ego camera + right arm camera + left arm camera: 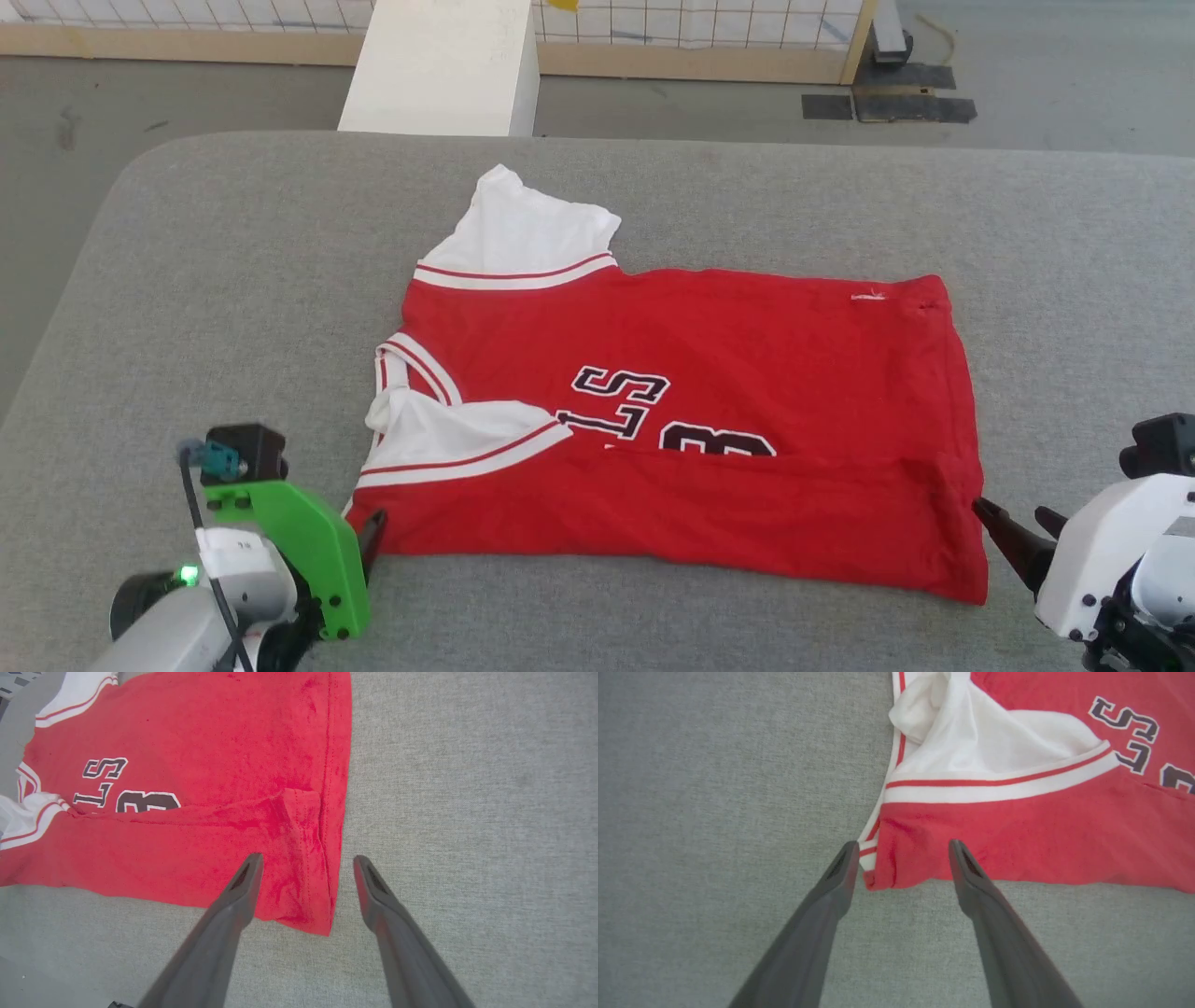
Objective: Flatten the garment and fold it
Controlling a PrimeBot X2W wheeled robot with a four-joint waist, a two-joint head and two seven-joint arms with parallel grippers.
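The red jersey (pixel 709 411) lies spread on the grey table (pixel 233 308), its near long edge folded over the lettering and number. White sleeve cloth shows at both armholes. My left gripper (pixel 369 541) is open at the jersey's near left corner; in the left wrist view the left gripper (pixel 903 843) has its fingers either side of that corner of the jersey (pixel 1017 835). My right gripper (pixel 1013 515) is open at the near right corner; in the right wrist view the right gripper (pixel 308 857) straddles the jersey's (pixel 210 812) hem there. Nothing is gripped.
Beyond the table's far edge stand a white block (pixel 448 65) and a wooden frame with wire mesh (pixel 700 56). Black mats (pixel 887 101) lie on the floor. The table's left corner is rounded, with bare grey cloth all around the jersey.
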